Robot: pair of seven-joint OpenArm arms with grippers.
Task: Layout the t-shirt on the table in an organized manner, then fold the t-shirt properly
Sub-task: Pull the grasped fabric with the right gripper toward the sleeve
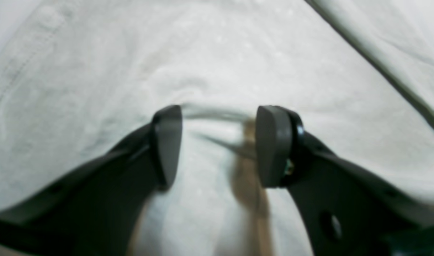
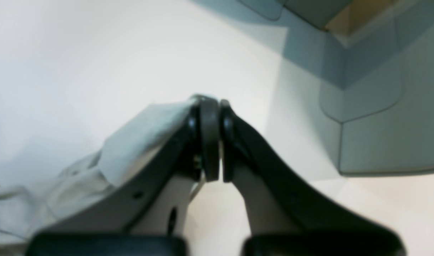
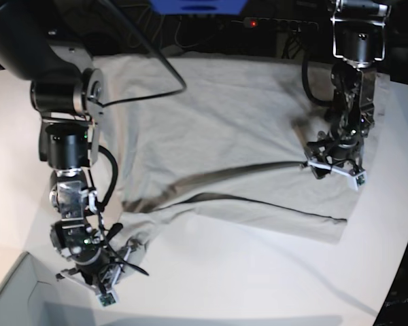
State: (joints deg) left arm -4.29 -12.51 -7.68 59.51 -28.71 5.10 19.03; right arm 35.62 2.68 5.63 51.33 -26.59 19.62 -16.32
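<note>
Bright, even light; blurred wrist views

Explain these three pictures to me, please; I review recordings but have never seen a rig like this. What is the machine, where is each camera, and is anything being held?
The machine is a robot with two arms, each ending in a two-fingered gripper. The base view looks down on a white table with a light grey-beige t-shirt spread over it. The other two pictures come from cameras on the wrists, looking along the fingers.

The left gripper, on the right of the base view, stands open over the t-shirt, close to a fold, with nothing clamped.

The right gripper, on the left of the base view, is shut on an edge of the t-shirt. A grey box corner sits beside it.
</note>
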